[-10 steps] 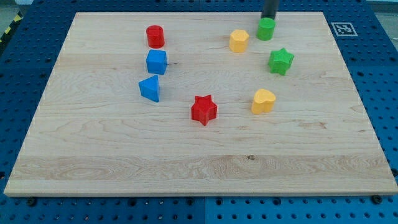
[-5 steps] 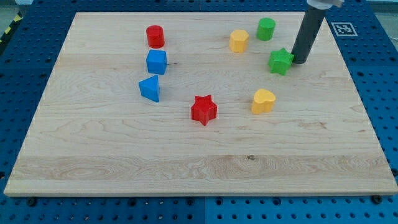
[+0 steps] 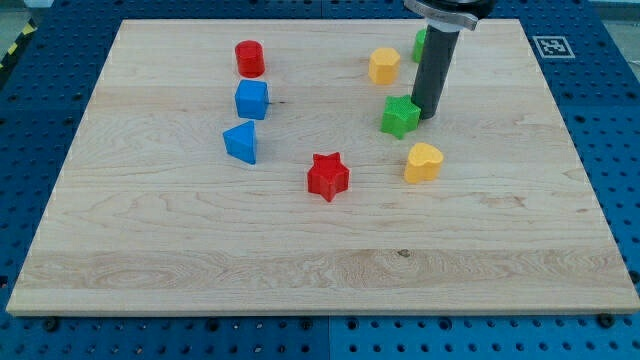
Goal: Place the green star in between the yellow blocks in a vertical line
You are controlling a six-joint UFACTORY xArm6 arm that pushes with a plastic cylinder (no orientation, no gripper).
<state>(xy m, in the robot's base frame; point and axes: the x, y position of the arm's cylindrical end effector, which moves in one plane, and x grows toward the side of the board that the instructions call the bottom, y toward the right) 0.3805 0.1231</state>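
The green star lies on the wooden board, between the yellow hexagon block above it and the yellow heart block below and to its right. My tip touches the star's right side. The dark rod rises from there to the view's top and hides most of the green cylinder behind it.
A red cylinder, a blue cube and a blue triangular block stand in a column at the left. A red star lies near the middle. The board's right edge runs along a blue pegboard.
My tip came down from the green cylinder to the star's right side, then pushed the green star left and slightly down, toward the gap between the yellow blocks.
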